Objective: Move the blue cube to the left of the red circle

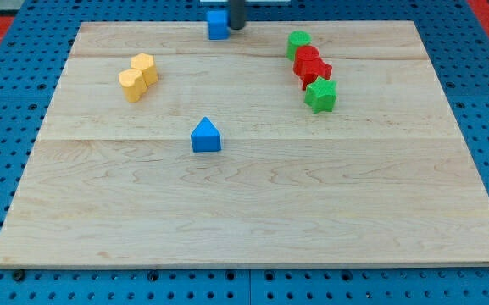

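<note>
A: Blue cube (pixel 218 24)?
B: Top edge of wooden board (pixel 252 212), a bit left of centre. My tip (pixel 237 26) just beside it on the view's right, looks touching.
A: Hand state?
B: Bare rod, nothing gripped, pressed against the cube's right side.
A: Red circle (pixel 307 58)?
B: Well right of the cube, slightly lower. Green cylinder (pixel 298 42) above it, red star (pixel 316 71) and green star (pixel 320 95) below, all bunched together.
A: Rest?
B: Two yellow blocks (pixel 137 76) touching, upper left. Blue triangular block (pixel 205 135) alone near centre.
</note>
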`<state>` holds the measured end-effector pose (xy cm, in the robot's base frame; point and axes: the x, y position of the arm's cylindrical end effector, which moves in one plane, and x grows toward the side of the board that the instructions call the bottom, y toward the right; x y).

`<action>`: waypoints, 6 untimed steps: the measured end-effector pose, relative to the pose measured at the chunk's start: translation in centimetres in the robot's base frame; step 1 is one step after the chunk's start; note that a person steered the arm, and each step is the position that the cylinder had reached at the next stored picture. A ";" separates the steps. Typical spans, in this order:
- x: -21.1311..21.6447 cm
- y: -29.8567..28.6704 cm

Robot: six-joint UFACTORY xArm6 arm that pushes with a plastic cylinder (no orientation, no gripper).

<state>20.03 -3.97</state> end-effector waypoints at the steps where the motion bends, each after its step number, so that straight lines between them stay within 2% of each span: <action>1: 5.4 -4.2; 2: 7.2 -6.8; 3: 3.8 -12.5; 4: -0.1 -15.4; 6: -0.9 -14.3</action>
<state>19.11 -18.30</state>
